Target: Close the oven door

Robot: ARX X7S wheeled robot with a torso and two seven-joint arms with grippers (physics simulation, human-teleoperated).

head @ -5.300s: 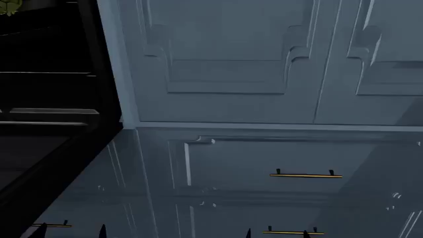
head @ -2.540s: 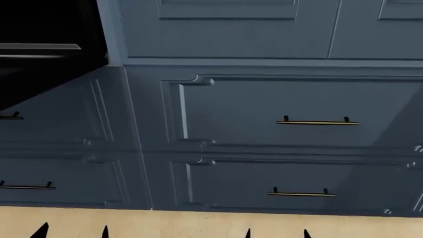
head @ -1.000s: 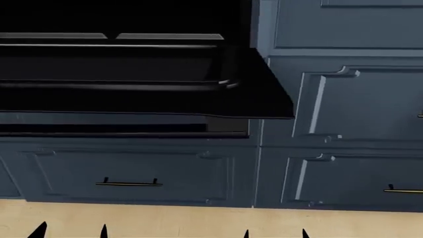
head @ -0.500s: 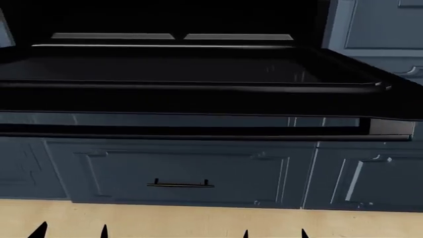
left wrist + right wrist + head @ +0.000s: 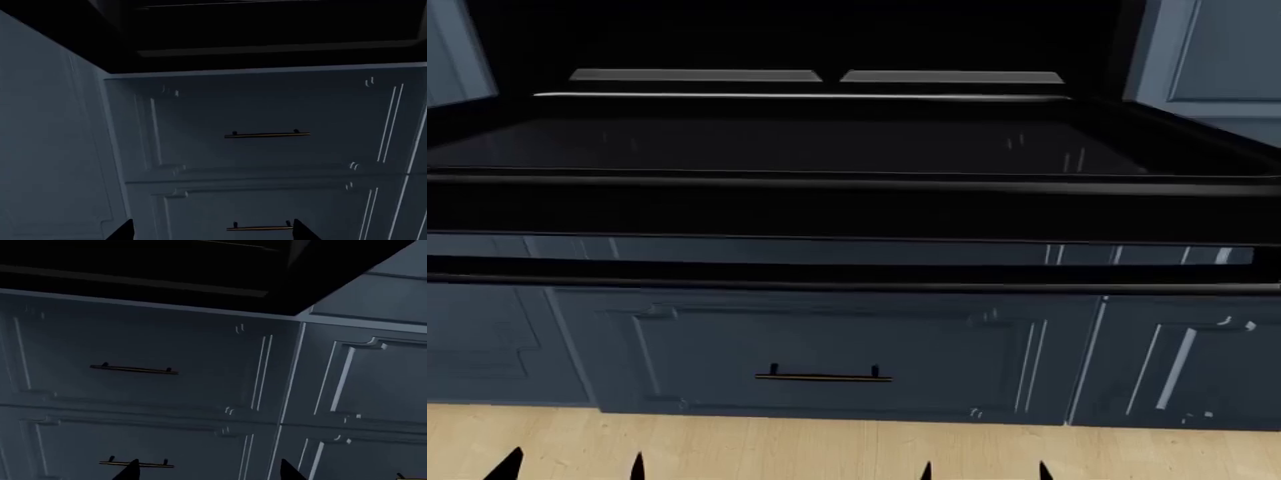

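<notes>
The oven door (image 5: 827,150) hangs open, lying flat as a wide glossy black panel across the head view. Its long thin bar handle (image 5: 827,283) runs along the near edge. The dark oven cavity sits behind it. Only the black tips of my left gripper (image 5: 571,470) and right gripper (image 5: 984,472) show at the bottom edge, lower than the door and short of it. In the left wrist view the left gripper (image 5: 212,234) is open and empty, with the door's dark underside (image 5: 267,30) above. In the right wrist view the right gripper (image 5: 208,474) is open too, under the door (image 5: 133,265).
Blue-grey drawer fronts with short brass handles (image 5: 823,376) fill the wall below the door. Tall blue-grey cabinet panels (image 5: 1214,50) flank the oven. A light wooden floor (image 5: 827,450) runs along the cabinets' base.
The head view has swung from the cabinets on the right to face the oven, so the open door now spans the whole view. Both grippers' tips stay in the same place, open.
</notes>
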